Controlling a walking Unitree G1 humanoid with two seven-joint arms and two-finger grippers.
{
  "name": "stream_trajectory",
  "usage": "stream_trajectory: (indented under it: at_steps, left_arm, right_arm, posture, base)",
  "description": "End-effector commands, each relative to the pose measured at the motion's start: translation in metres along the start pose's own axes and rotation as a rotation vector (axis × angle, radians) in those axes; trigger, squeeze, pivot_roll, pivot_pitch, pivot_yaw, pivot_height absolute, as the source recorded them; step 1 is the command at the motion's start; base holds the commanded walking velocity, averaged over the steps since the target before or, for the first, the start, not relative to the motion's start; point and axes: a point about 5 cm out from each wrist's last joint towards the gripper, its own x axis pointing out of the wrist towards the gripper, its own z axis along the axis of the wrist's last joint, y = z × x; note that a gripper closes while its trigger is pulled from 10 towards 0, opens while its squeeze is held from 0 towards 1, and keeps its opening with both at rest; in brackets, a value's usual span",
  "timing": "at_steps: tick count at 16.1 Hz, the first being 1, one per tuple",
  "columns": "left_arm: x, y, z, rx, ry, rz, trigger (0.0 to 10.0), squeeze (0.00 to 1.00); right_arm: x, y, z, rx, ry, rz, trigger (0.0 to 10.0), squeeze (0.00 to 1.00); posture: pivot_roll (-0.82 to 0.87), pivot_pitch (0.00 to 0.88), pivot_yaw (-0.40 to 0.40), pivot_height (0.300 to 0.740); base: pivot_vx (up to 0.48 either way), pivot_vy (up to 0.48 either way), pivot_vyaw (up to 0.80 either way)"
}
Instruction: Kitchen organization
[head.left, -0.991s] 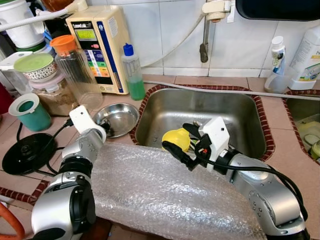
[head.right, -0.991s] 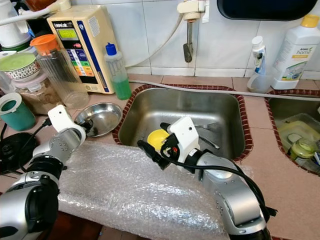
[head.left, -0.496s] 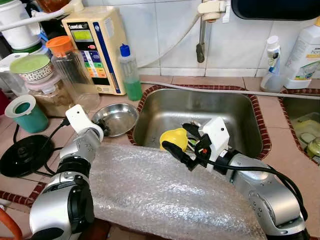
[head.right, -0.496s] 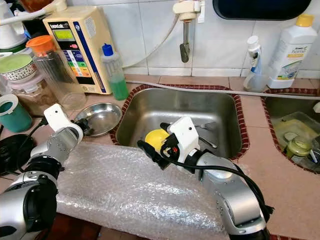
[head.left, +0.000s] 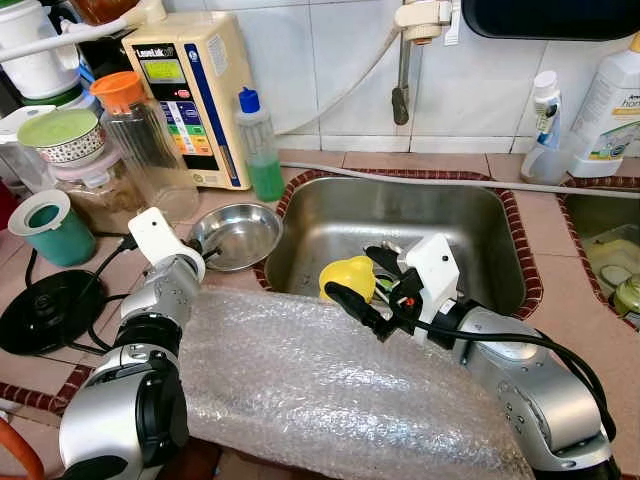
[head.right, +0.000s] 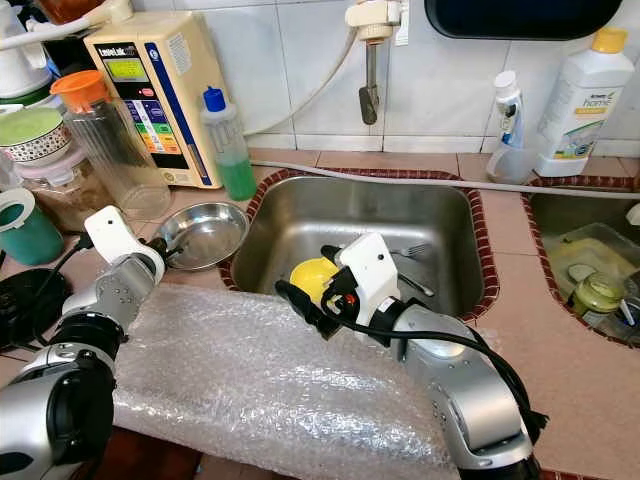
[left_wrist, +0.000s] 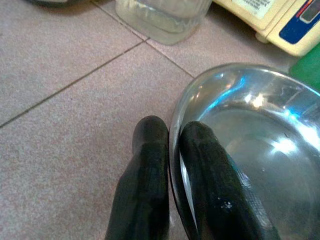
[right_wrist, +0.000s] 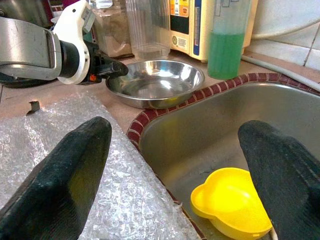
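A shallow steel bowl (head.left: 238, 232) sits on the tiled counter just left of the sink. My left gripper (left_wrist: 172, 137) is shut on the steel bowl's near rim, one finger inside and one outside. In the sink (head.left: 470, 215) lies a yellow heart-shaped dish (head.left: 349, 277) with a fork (head.right: 405, 254) beside it. My right gripper (head.left: 357, 277) is open above the sink's front edge, its fingers (right_wrist: 70, 172) wide apart on either side of the yellow heart-shaped dish (right_wrist: 232, 203). A sheet of bubble wrap (head.left: 320, 390) covers the counter's front.
Behind the bowl stand a green soap bottle (head.left: 258, 146), a clear jar with an orange lid (head.left: 145, 140) and a beige appliance (head.left: 195, 85). A teal cup (head.left: 52, 226) and black disc (head.left: 50, 310) sit far left. A tap (head.left: 405, 60) hangs over the sink; bottles (head.right: 578, 95) stand at right.
The steel bowl has shifted slightly on the counter with my left gripper holding its rim. My right gripper has stayed in place over the sink.
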Motion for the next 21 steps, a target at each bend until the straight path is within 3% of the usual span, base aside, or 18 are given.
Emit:
stream_trajectory:
  at_steps: [1, 3, 7, 9, 11, 14, 15, 16, 21]
  left_arm:
    - [0.000, 0.009, 0.002, -0.002, -0.022, 0.016, 0.0, 0.00]
    - [0.000, 0.009, 0.002, -0.031, -0.030, 0.006, 0.0, 0.00]
    - [-0.001, 0.006, 0.001, 0.001, -0.049, -0.008, 0.0, 0.00]
    - [-0.002, -0.002, 0.004, 0.029, -0.102, -0.072, 0.0, 0.00]
    - [-0.005, -0.026, 0.001, -0.069, -0.104, -0.265, 0.0, 0.00]
    - [-0.009, -0.039, 0.000, -0.111, -0.131, -0.360, 0.0, 0.00]
    - [-0.010, -0.042, 0.001, -0.107, -0.144, -0.380, 0.0, 0.00]
    - [-0.013, -0.052, 0.001, -0.086, -0.156, -0.453, 0.0, 0.00]
    - [-0.016, -0.057, 0.003, -0.102, -0.181, -0.508, 0.0, 0.00]
  right_arm:
    - [0.002, 0.002, 0.003, -0.013, 0.000, 0.011, 10.0, 0.00]
    - [0.002, 0.002, 0.002, -0.013, 0.001, 0.010, 10.0, 0.00]
    - [0.003, 0.000, 0.003, -0.008, -0.004, 0.000, 10.0, 0.00]
    - [0.003, -0.002, 0.003, -0.007, -0.007, -0.017, 10.0, 0.00]
    - [0.005, -0.006, 0.003, 0.006, -0.019, -0.048, 10.0, 0.00]
    - [0.006, -0.019, 0.004, 0.034, -0.040, -0.141, 10.0, 0.00]
    - [0.006, -0.023, 0.004, 0.058, -0.053, -0.183, 10.0, 0.00]
    - [0.007, -0.037, 0.004, 0.180, -0.108, -0.316, 10.0, 0.00]
    - [0.008, -0.046, 0.000, 0.271, -0.135, -0.404, 10.0, 0.00]
  posture:
    - [-0.13, 0.000, 0.151, 0.740]
    - [-0.13, 0.000, 0.150, 0.740]
    - [-0.13, 0.000, 0.151, 0.740]
    - [-0.13, 0.000, 0.150, 0.740]
    - [-0.13, 0.000, 0.148, 0.740]
    - [-0.13, 0.000, 0.148, 0.740]
    - [-0.13, 0.000, 0.148, 0.740]
    - [-0.14, 0.000, 0.150, 0.740]
    - [-0.14, 0.000, 0.150, 0.740]
  base:
    - [0.000, 0.000, 0.00]
    - [0.000, 0.000, 0.00]
    - [0.000, 0.000, 0.00]
    - [0.000, 0.000, 0.00]
    - [0.000, 0.000, 0.00]
    - [0.000, 0.000, 0.00]
    - [0.000, 0.000, 0.00]
    - [0.000, 0.000, 0.00]
    - [0.000, 0.000, 0.00]
